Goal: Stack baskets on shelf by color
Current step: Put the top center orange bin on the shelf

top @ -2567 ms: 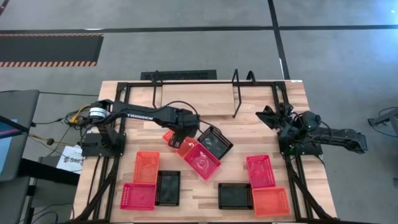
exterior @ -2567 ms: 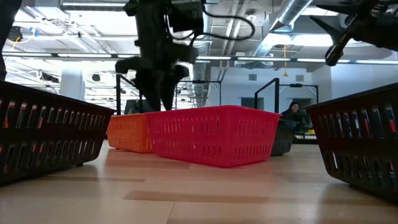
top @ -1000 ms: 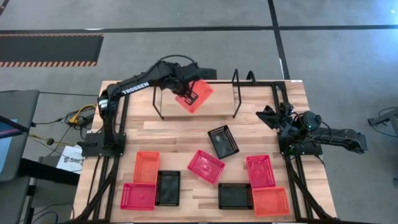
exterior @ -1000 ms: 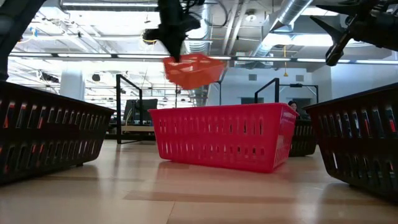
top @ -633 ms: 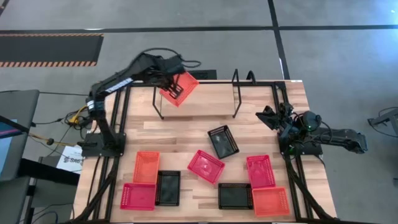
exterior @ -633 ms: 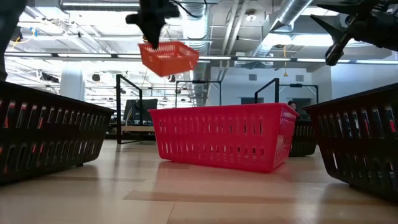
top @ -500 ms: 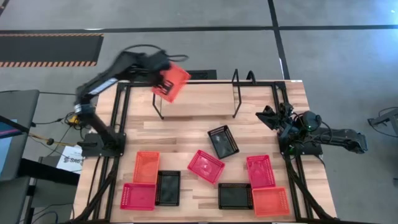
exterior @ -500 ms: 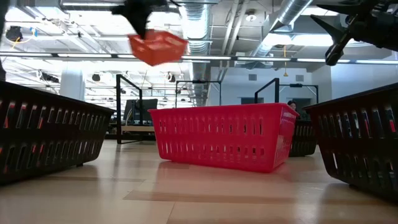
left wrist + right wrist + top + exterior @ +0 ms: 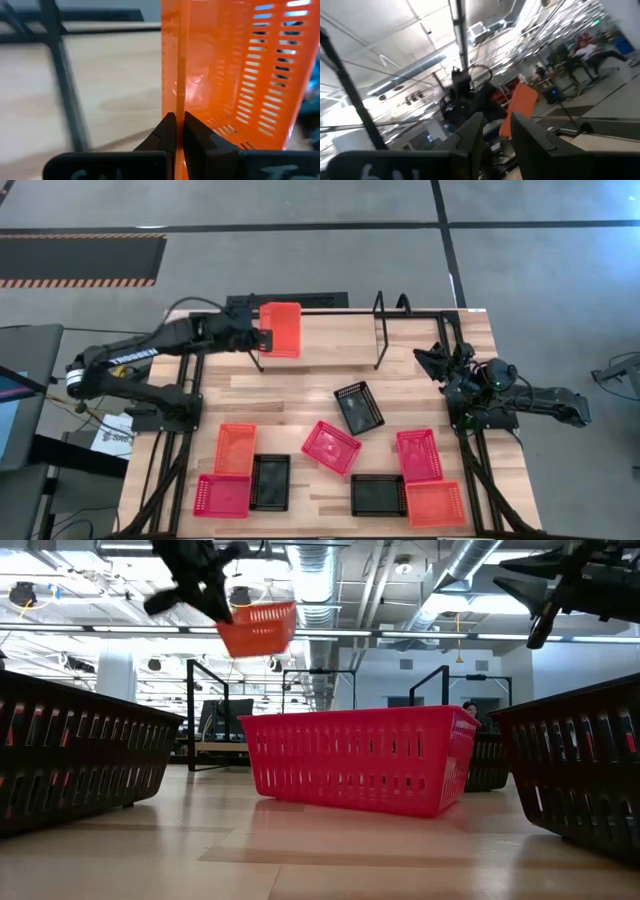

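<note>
Pinching orange basket (image 9: pixel 280 329) rim, left claw (image 9: pixel 176 131) aloft

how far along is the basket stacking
Early. Done: nothing shows on the shelf yet. In hand: the left pincer is shut on an orange basket's rim, holding it in the air over the shelf's left end. Left: eight baskets on the table, three pink, three black, two orange, all unsorted. The right pincer waits empty at the table's right edge.
</note>
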{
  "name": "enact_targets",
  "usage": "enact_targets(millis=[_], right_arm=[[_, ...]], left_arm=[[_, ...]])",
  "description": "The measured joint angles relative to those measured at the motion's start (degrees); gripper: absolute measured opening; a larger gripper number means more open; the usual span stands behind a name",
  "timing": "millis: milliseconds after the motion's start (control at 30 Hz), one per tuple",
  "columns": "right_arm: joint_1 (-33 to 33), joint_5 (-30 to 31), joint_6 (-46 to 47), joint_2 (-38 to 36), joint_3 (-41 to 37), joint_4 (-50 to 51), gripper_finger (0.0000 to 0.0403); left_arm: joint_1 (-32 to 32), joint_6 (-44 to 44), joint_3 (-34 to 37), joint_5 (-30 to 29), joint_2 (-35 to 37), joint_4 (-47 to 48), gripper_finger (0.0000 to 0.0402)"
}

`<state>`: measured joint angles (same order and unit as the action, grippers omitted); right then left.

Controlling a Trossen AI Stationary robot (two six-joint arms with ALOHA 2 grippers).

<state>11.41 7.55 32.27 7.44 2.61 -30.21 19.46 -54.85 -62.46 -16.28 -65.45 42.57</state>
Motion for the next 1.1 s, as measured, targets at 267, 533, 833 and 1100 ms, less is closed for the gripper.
enact_targets(millis=[267,533,833,1100], right_arm=[[0.0,0.2,0.2,0.0,0.0,0.0,0.0123],[-0.1,-0.1,0.2,0.0,0.0,0.0,0.0123],[-0.1,-1.4,0.2,0.0,0.0,0.0,0.0123],[-0.1,-1.6,0.0,0.0,0.0,0.2,0.0123]], left_arm=[[0.5,-7.3,2.2,1.7,-11.1,-3.9,0.0000],[2.3,-7.5,-6.3,3.5,-21.2,-1.4,0.0000],[0.6,-5.6,-16.7,4.4,-27.0,-0.2,0.0000],[-1.5,-4.1,-23.2,3.7,-31.1,1.3,0.0000]])
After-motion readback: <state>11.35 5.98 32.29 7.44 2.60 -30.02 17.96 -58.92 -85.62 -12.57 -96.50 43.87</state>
